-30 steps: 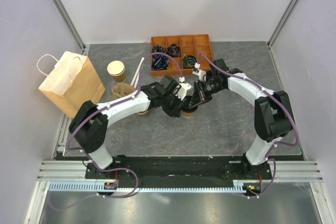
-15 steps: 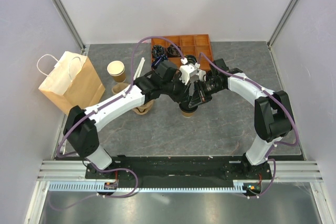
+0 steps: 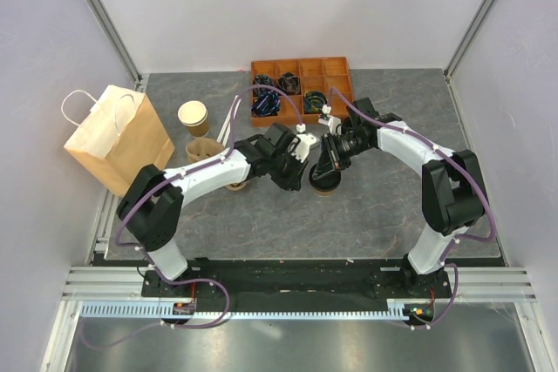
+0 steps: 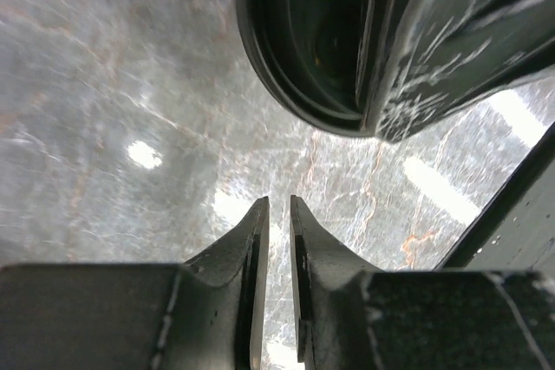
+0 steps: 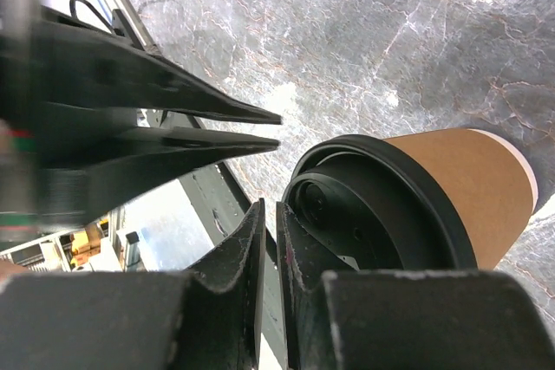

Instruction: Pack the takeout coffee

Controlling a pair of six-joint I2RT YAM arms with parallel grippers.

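Observation:
The takeout coffee [image 3: 325, 179] is a brown paper cup [image 5: 468, 175] with a black lid [image 5: 373, 214], standing mid-table. My right gripper [image 5: 270, 210] hovers at the lid's rim, its jaws nearly together with nothing between them; from above it [image 3: 329, 165] sits right over the cup. My left gripper [image 4: 279, 205] is just left of the cup, above bare table, jaws also nearly together and empty. The lid [image 4: 312, 49] fills the top of the left wrist view, partly covered by a right finger [image 4: 442, 32]. In the top view the left gripper [image 3: 306, 176] points at the cup's left side.
A brown paper bag [image 3: 118, 137] with handles stands at the left. Next to it are a lidless tan cup [image 3: 193, 117], a cardboard carrier [image 3: 205, 151] and pale sticks [image 3: 229, 121]. An orange compartment tray [image 3: 301, 89] holds dark items at the back.
Half a second ago the left arm was raised toward the tray; it has come back down beside the cup. The right gripper stayed over the cup. Both jaws narrowed slightly.

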